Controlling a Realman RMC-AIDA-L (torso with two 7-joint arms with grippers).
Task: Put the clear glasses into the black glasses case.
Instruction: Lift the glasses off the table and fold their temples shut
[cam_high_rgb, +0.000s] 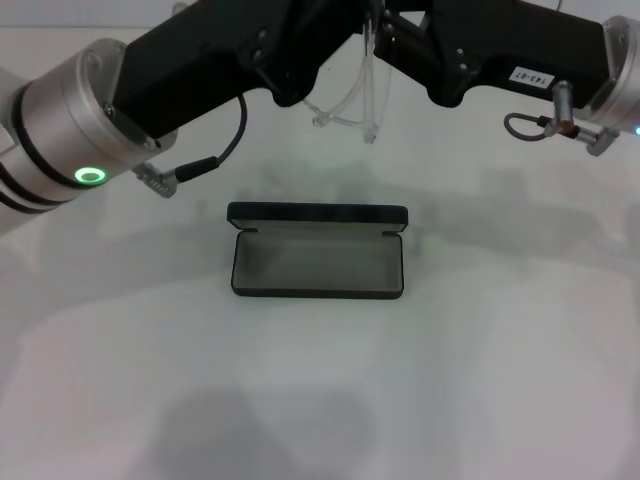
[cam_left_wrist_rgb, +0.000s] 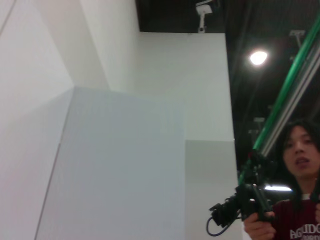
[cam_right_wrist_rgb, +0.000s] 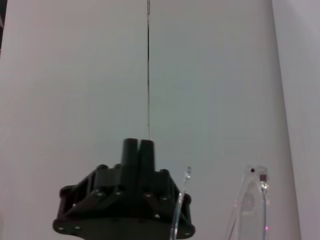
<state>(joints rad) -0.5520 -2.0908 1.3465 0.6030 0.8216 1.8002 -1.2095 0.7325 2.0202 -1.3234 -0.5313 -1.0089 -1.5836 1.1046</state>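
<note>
Case: black glasses case (cam_high_rgb: 317, 252) open on tabletop (cam_high_rgb: 500, 350).
Arms: left gripper (cam_high_rgb: 300, 85), right gripper (cam_high_rgb: 420, 60) raised, meeting above it.
Glasses: clear glasses (cam_high_rgb: 355, 100) hang between them.
Fingers: right nearly closed; left grip state unclear.

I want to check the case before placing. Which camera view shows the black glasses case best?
The head view: the black glasses case lies open on the white table, grey lining showing. The left wrist view and the right wrist view do not show it at all.

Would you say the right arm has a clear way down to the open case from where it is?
Probably yes: the case lies open with nothing above it, while both grippers are up by the glasses, high behind it.
</note>
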